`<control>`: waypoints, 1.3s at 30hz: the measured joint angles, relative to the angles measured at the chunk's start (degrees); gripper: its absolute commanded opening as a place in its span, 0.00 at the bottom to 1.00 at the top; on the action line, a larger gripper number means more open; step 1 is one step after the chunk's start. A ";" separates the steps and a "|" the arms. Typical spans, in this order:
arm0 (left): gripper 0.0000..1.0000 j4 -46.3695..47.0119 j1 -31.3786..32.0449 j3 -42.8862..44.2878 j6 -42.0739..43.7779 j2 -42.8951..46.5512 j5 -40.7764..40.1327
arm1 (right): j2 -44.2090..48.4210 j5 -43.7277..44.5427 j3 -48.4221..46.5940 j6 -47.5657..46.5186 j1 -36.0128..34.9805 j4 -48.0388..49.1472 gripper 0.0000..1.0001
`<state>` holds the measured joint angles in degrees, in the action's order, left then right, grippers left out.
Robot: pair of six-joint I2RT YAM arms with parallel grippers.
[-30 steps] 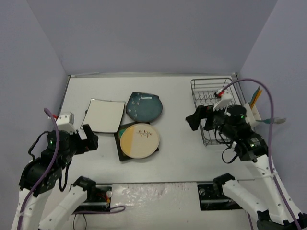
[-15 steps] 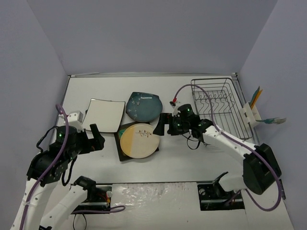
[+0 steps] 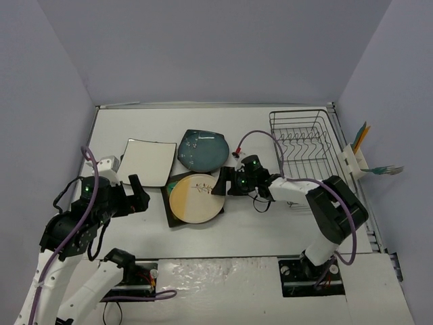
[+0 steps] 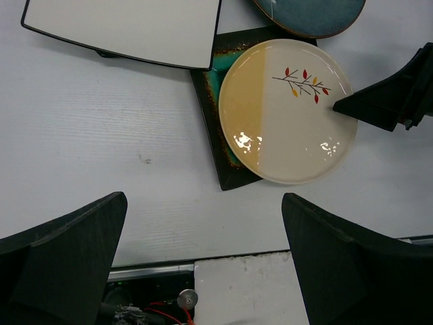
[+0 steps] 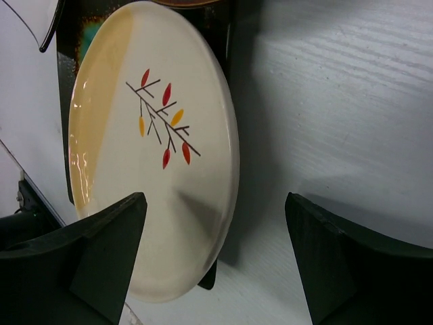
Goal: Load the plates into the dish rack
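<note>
Four plates lie left of centre on the table. The round cream-and-yellow plate [image 3: 196,198] rests on the black square plate [image 3: 168,215], behind which lie the white square plate [image 3: 147,162] and the teal-blue plate [image 3: 203,150]. The empty dish rack [image 3: 308,145] stands at the back right. My right gripper [image 3: 220,182] is low at the cream plate's right edge. In the right wrist view its open jaws [image 5: 215,203] straddle the rim of the cream plate [image 5: 149,149] without touching it. My left gripper [image 3: 135,193] hovers open over bare table left of the stack, holding nothing [image 4: 204,198].
A white utensil holder [image 3: 356,158] with a few utensils hangs on the rack's right side. Purple walls enclose the table on three sides. The right arm's cable loops over the table between the plates and the rack.
The right arm swung left from the dish rack and dropped to the cream plate's right edge, where its jaws narrowed a little. The left arm edged slightly right.
</note>
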<state>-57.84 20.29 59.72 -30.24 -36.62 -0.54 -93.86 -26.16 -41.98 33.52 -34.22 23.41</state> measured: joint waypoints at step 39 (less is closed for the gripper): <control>0.97 2.45 0.00 -3.28 -0.02 -2.01 2.34 | 0.58 -7.93 4.02 0.67 9.06 5.20 0.36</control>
<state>-55.40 20.29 56.44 -30.26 -38.63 1.80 -93.27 -34.08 -37.97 34.18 -25.16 28.61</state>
